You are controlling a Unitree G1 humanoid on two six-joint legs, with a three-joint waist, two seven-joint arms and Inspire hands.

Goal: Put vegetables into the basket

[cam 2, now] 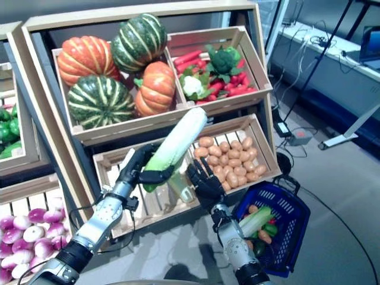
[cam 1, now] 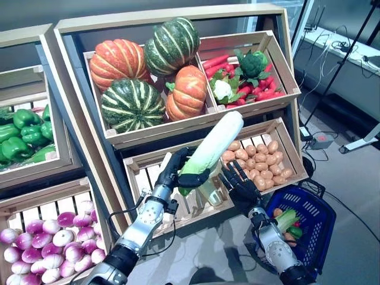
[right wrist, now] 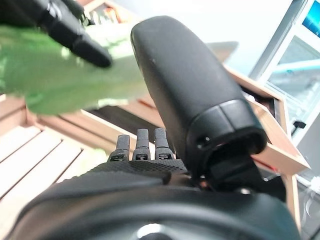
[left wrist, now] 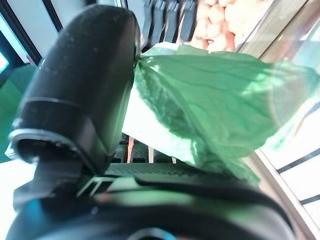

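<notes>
My left hand is shut on the leafy green end of a long pale green-and-white vegetable. It holds it tilted, with the white end up, in front of the stand's lower crate. The leaf also shows in the left wrist view, past the thumb. My right hand is open with its fingers spread, just right of the vegetable's lower end and not holding it. Its straight fingers show in the right wrist view. The blue basket stands on the floor at the lower right. It holds a pale green stalk and small orange and green vegetables.
The wooden stand with slanted crates takes up the left and middle. Another pale green vegetable lies in the lower crate between my hands. Grey floor lies to the right of the basket, with a grey box and table legs farther back.
</notes>
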